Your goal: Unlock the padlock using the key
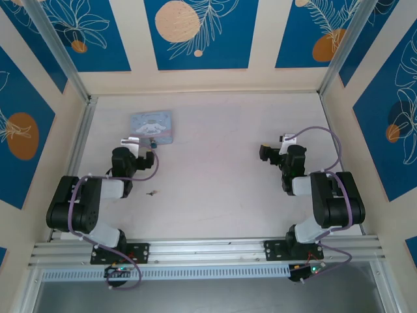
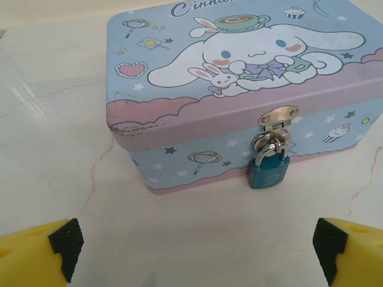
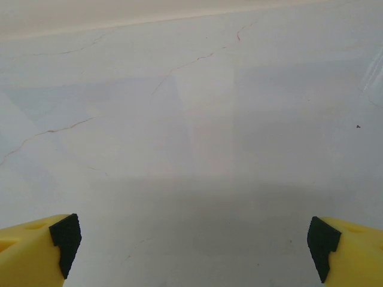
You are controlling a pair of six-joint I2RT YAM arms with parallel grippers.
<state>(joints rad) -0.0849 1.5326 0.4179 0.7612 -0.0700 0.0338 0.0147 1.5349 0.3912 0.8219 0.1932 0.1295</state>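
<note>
Pale marble-look tabletop (image 1: 221, 163) w/ thin brownish veins, boxed in by a booth. Nearest the arm bases, the key (image 1: 152, 193) lies flat and alone, just right of the left arm and well short of the tin. Next out, the left pincer (image 2: 194, 248) is spread wide w/ nothing between its black pads, facing the padlock (image 2: 269, 173), which hangs by its shackle from the brass hasp (image 2: 278, 115) on the front wall of the cartoon-printed tin box (image 2: 239, 78), blue body touching the wall. Right pincer (image 3: 194, 242) is likewise wide open and empty, over bare surface well apart from everything. Judgement: task barely begun, key pickup comes first. Key is thin and flat on a hard top, so prob. come down steep, close on the bow end, leave the blade free. Then the other pincer steadies the lock body so it won't swing on insertion; keyhole can't be seen from here. Surface looks smooth, so the key may skid. Far side: cream walls w/ blue leaf-print panels (image 1: 199, 32) and orange discs.
</note>
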